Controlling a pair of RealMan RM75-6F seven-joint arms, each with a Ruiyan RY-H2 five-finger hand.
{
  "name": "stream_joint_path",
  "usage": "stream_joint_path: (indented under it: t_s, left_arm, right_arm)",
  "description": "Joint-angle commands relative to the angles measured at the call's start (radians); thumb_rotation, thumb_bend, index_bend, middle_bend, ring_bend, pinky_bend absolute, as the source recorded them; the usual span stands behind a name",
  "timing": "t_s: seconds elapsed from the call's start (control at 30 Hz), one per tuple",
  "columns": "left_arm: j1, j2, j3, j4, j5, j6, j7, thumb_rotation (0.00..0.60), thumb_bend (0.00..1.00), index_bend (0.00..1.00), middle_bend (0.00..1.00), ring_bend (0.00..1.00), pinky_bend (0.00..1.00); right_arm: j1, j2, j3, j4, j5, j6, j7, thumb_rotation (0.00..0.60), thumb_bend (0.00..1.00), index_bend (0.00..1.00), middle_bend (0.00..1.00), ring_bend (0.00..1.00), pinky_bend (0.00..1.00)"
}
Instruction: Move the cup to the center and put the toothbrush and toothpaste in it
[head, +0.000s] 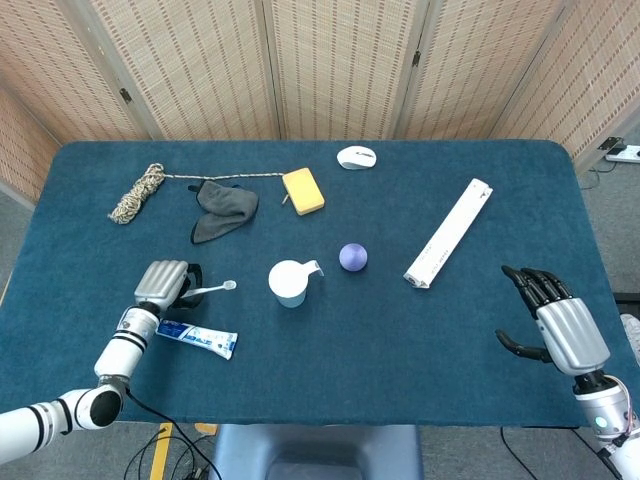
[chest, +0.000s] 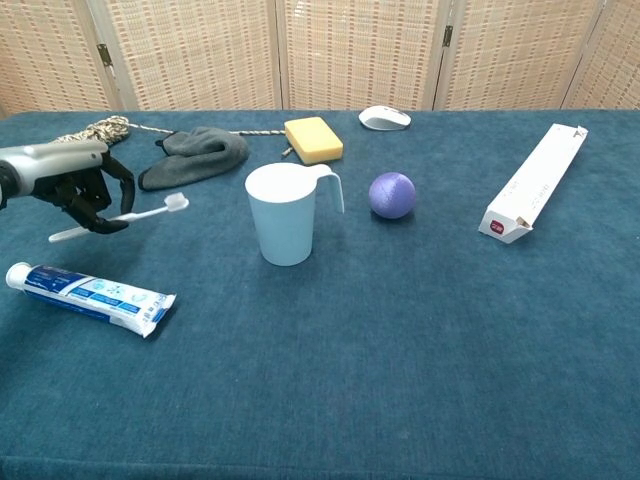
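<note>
A pale blue cup (head: 288, 282) (chest: 285, 213) with a handle stands upright near the table's middle. My left hand (head: 164, 283) (chest: 70, 181) holds the white toothbrush (head: 208, 289) (chest: 130, 214) off the cloth, left of the cup, bristle end pointing toward the cup. The blue and white toothpaste tube (head: 197, 339) (chest: 88, 291) lies flat just in front of that hand. My right hand (head: 553, 320) hovers open near the table's front right edge, far from these objects; the chest view does not show it.
A purple ball (head: 352, 257) sits right of the cup. A long white box (head: 448, 233) lies further right. At the back are a yellow sponge (head: 303, 190), a grey cloth (head: 222, 209), a coiled rope (head: 139, 192) and a white mouse (head: 356, 157).
</note>
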Motion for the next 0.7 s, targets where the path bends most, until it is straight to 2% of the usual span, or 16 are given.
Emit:
stream_joint_path:
  t_s: [0.03, 0.27, 0.4, 0.6, 0.7]
  left_arm:
    - [0.039, 0.077, -0.066, -0.087, 0.047, -0.02, -0.187, 0.6, 0.46, 0.63, 0.96, 0.84, 1.0]
    - [0.093, 0.12, -0.147, -0.19, 0.178, -0.033, -0.533, 0.6, 0.46, 0.64, 0.96, 0.83, 1.0]
    - [0.101, 0.107, -0.172, -0.225, 0.247, -0.024, -0.672, 0.6, 0.46, 0.64, 0.96, 0.83, 1.0]
    - [0.067, 0.068, -0.208, -0.251, 0.271, -0.038, -0.798, 0.6, 0.46, 0.63, 0.96, 0.83, 1.0]
    - [0.043, 0.037, -0.222, -0.257, 0.272, -0.029, -0.814, 0.6, 0.46, 0.63, 0.96, 0.83, 1.0]
  right_arm:
    - [-0.001, -0.001, 0.001, 0.0, -0.002, 0.0, 0.0, 0.6, 0.21, 0.0, 0.19, 0.16, 0.18]
    - [-0.002, -0.003, 0.004, 0.0, -0.007, -0.002, 0.002, 0.6, 0.21, 0.0, 0.19, 0.16, 0.18]
    - [-0.004, -0.006, 0.005, 0.001, -0.007, -0.001, -0.002, 0.6, 0.21, 0.0, 0.19, 0.16, 0.18]
    - [-0.011, -0.007, 0.005, 0.001, -0.004, 0.001, -0.005, 0.6, 0.21, 0.0, 0.19, 0.16, 0.18]
    - [-0.016, -0.006, 0.006, 0.0, -0.001, 0.004, -0.005, 0.6, 0.21, 0.0, 0.19, 0.16, 0.18]
